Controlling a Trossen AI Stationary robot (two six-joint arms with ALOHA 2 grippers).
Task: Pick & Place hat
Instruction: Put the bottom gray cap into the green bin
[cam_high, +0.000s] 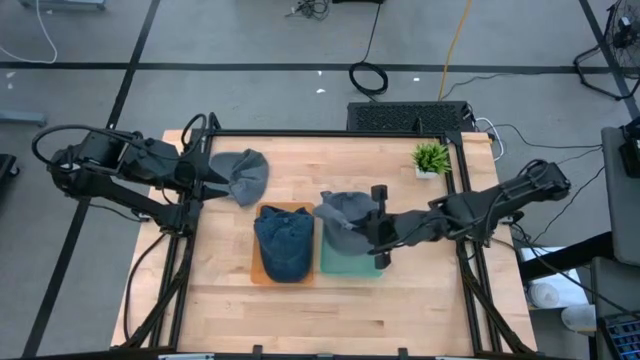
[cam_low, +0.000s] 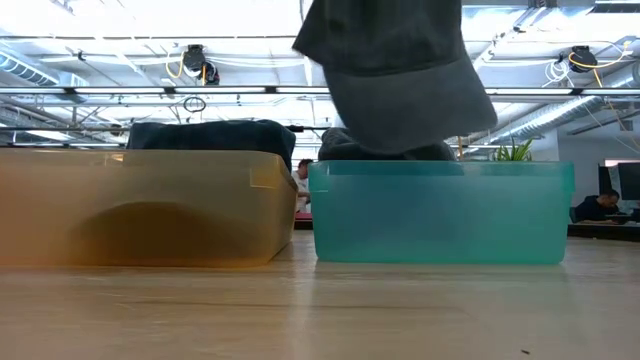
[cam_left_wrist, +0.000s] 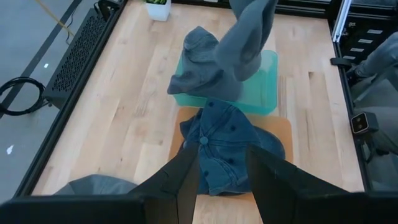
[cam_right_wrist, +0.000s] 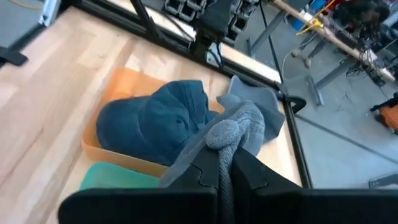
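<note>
My right gripper (cam_high: 372, 232) is shut on a grey hat (cam_low: 400, 70) that hangs over the green bin (cam_high: 350, 264). A second grey hat (cam_left_wrist: 198, 62) lies in that bin, its top above the rim. The orange bin (cam_high: 257, 276) beside it holds a blue hat (cam_high: 283, 240). A third grey hat (cam_high: 244, 175) lies on the table at the far left, right in front of my left gripper (cam_high: 214, 177). That gripper is open, with nothing between its fingers (cam_left_wrist: 180, 177). My right gripper pinches a bunched fold of the grey hat's cloth (cam_right_wrist: 227, 132) between its two shut fingers. The fingers come from the table's right side, slanting down. The hat hangs slack below them over the green bin; whether its lower end (cam_low: 400, 140) touches the hat in the bin, I cannot tell.
A small potted plant (cam_high: 431, 158) stands at the table's far right corner. A black frame (cam_high: 330, 133) runs along the table's far, left and right edges. Bare wood (cam_high: 330, 320) stretches in front of the two bins toward the near edge.
</note>
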